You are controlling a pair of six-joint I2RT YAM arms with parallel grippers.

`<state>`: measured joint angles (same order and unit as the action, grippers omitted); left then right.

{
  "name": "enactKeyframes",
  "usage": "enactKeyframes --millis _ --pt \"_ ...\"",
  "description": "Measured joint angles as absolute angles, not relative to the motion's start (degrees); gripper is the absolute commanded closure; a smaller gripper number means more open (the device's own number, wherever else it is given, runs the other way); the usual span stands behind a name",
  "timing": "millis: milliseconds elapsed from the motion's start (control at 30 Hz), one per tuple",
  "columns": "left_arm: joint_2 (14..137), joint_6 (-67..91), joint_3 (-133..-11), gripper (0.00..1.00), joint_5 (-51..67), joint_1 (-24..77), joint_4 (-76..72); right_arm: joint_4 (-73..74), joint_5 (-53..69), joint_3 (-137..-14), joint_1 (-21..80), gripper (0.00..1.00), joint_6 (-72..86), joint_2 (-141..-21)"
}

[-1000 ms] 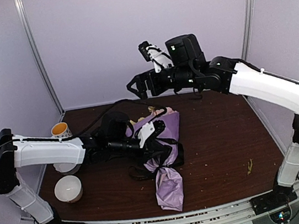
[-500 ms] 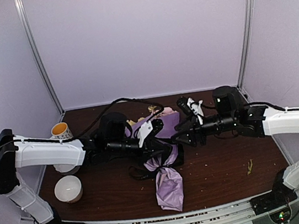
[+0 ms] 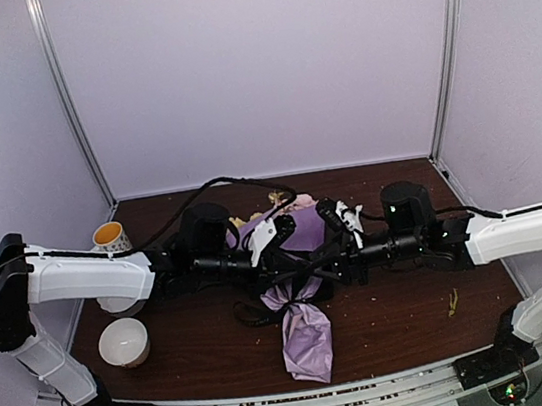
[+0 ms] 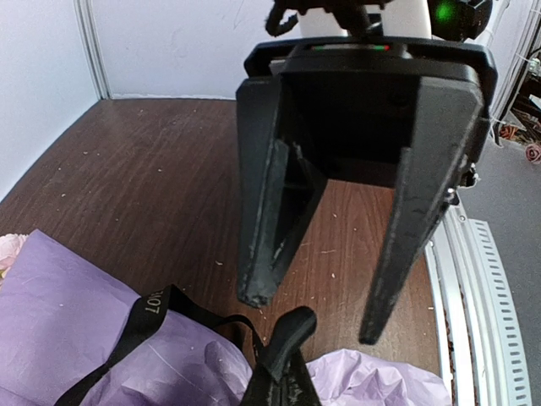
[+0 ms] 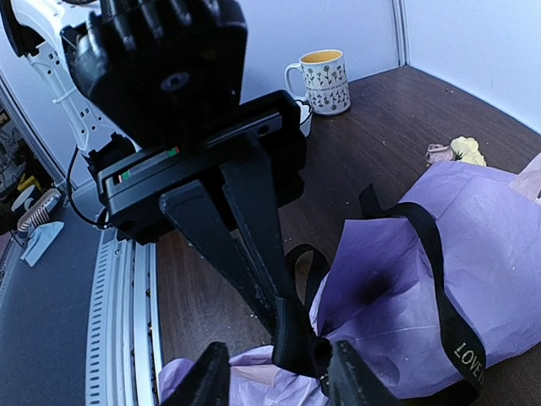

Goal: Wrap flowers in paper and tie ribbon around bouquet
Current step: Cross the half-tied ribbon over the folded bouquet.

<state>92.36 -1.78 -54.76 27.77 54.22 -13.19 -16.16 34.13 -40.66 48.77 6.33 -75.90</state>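
Note:
The bouquet lies mid-table: lilac paper [image 3: 308,339] pinched at a waist, with flowers [image 3: 277,202] showing at the far end. The black ribbon [image 3: 254,314] circles that waist. My left gripper [image 3: 285,267] reaches in from the left, shut on a loop of the ribbon [image 4: 292,326] at its fingertips. From the right, my right gripper [image 3: 319,269] faces it. In the right wrist view the right gripper [image 5: 279,359] stands open, its two fingers straddling the ribbon loop [image 5: 296,338] and the tip of the left gripper [image 5: 283,326]. A lettered length of ribbon [image 5: 439,271] crosses the paper [image 5: 490,228].
A flowered mug [image 3: 107,234] with a yellow inside stands at the back left. A white bowl [image 3: 124,343] sits near the left front, with another white cup [image 3: 123,302] under the left arm. Small plant bits [image 3: 453,299] lie on the right of the table.
My right arm has come down from high at the back to the bouquet's waist, and its jaws have narrowed. The left gripper and the bouquet have stayed put.

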Motion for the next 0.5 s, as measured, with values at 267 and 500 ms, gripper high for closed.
enactKeyframes --millis 267,500 --pt "92.5 -1.8 -54.8 1.0 27.9 54.2 -12.4 -16.3 33.5 -41.8 48.8 0.9 7.6 -78.4" --pt "92.7 -1.8 -54.8 1.0 28.1 54.1 -12.0 -16.1 33.1 -41.8 48.8 1.0 8.0 -78.4"
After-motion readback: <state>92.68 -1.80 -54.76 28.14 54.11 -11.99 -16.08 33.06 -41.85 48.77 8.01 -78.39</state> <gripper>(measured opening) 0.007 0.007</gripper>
